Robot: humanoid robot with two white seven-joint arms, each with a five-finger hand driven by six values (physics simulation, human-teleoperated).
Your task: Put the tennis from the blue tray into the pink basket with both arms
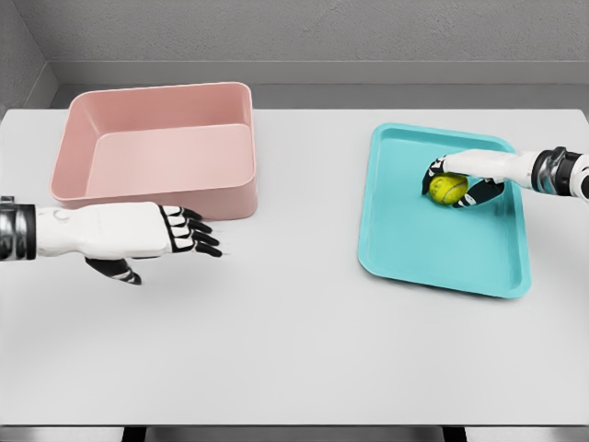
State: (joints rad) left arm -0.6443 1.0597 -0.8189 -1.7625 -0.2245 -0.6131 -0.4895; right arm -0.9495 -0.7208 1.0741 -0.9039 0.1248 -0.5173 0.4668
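Note:
A yellow-green tennis ball (447, 189) lies in the upper middle part of the blue tray (414, 249). My right hand (457, 182) reaches in from the right edge and its fingers curl around the ball, thumb side below and fingers above. The ball sits low, at the tray's floor. The pink basket (156, 152) stands at the back left, with nothing inside. In front of the basket's near wall, my left hand (189, 230) hovers flat with its fingers stretched out toward the right, holding nothing.
The white table (294, 350) spans the whole view, with its front edge near the bottom. A grey wall runs behind the table. About a hand's width of bare tabletop separates the basket from the tray.

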